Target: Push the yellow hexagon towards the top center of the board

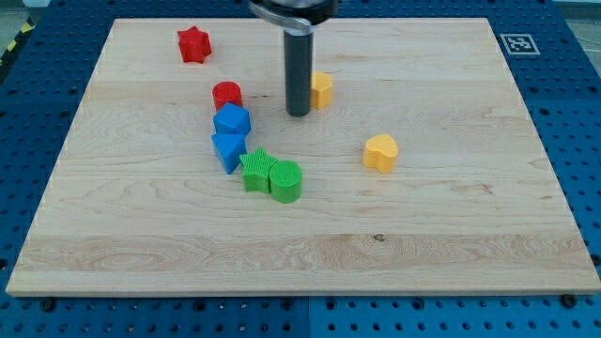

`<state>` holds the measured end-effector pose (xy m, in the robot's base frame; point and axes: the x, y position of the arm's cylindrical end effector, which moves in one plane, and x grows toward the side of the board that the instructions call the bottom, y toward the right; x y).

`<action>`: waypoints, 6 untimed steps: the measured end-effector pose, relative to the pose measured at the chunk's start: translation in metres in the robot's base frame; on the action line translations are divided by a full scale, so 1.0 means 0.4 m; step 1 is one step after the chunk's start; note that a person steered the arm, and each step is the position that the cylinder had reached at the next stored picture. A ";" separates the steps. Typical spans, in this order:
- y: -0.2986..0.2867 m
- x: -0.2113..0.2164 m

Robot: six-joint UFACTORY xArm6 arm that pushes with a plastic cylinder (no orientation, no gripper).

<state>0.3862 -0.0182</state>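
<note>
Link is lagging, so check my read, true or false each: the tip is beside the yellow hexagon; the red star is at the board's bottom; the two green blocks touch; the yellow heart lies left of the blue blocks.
1. My tip is just left of the yellow hexagon: true.
2. The red star is at the bottom: false, it is top left.
3. The green star and green cylinder touch: true.
4. The yellow heart lies left of the blue blocks: false, right.

The desk (451, 235) is pale, matt wood with visible grain. The green blocks (272, 176) show ribbed surfaces. The rod (299, 75) is dark and slightly glossy.
</note>
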 end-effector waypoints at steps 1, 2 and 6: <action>0.025 -0.026; 0.066 -0.026; 0.084 0.021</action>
